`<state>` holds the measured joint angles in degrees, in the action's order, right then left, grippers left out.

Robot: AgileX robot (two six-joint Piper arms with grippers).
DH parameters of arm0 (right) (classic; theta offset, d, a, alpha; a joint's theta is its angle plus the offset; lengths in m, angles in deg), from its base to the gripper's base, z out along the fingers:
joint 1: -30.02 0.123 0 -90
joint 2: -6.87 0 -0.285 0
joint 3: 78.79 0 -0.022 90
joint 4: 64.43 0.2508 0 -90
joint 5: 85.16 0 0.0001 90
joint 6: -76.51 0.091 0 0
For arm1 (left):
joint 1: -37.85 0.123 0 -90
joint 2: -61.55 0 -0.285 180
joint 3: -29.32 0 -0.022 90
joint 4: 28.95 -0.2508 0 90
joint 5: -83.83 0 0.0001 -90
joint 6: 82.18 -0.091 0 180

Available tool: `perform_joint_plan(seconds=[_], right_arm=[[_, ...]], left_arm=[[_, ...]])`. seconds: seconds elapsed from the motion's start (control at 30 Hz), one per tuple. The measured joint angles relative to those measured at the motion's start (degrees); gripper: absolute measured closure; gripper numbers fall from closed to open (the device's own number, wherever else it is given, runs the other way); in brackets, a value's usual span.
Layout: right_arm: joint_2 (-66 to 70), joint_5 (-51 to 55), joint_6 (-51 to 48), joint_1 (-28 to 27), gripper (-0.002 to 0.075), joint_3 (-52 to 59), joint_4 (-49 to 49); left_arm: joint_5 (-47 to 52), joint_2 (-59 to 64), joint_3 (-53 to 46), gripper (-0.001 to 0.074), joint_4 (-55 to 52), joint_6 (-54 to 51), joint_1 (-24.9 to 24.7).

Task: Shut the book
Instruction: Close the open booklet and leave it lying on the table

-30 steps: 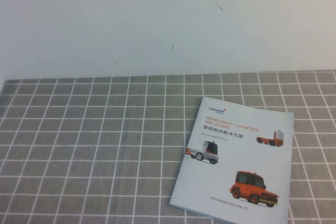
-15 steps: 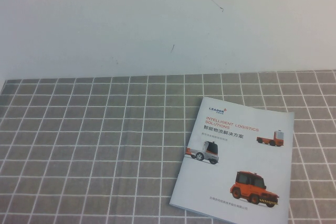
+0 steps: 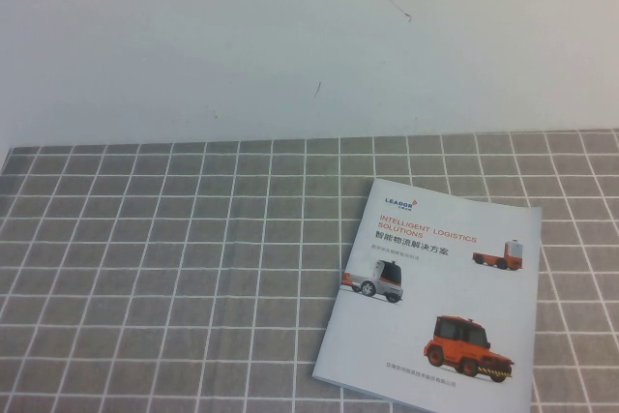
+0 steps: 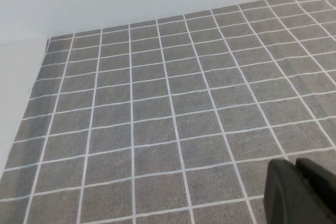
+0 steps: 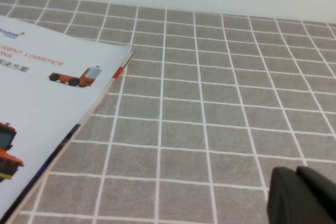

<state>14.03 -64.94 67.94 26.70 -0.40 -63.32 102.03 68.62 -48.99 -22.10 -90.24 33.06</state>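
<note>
A white booklet (image 3: 435, 297) lies flat and closed on the grey checked cloth at the front right, its cover showing orange vehicles and red lettering. The right wrist view shows the booklet (image 5: 47, 103) and its page edges. My right gripper (image 5: 294, 174) hangs shut above bare cloth, off to the side of the booklet, holding nothing. Over bare cloth, my left gripper (image 4: 295, 165) is shut too, with no booklet in its view. Neither gripper appears in the high view.
The grey cloth with white grid lines (image 3: 174, 258) covers the table up to a white wall (image 3: 290, 36) at the back. A strip of white table (image 4: 16, 87) borders the cloth's edge in the left wrist view.
</note>
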Motion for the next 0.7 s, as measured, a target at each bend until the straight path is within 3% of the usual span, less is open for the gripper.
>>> perform_joint_plan(seconds=[0.2, 0.7], right_arm=[[0.00, 0.00, 2.29, 3.15, 0.0729, 0.00, 0.23], [0.00, 0.00, 2.66, 2.43, 0.0729, 0.00, 0.34]], left_arm=[[0.00, 0.00, 0.00, 0.0737, 0.00, 0.00, 0.00], [0.00, 0.00, 0.00, 0.0737, 0.00, 0.00, 0.00]])
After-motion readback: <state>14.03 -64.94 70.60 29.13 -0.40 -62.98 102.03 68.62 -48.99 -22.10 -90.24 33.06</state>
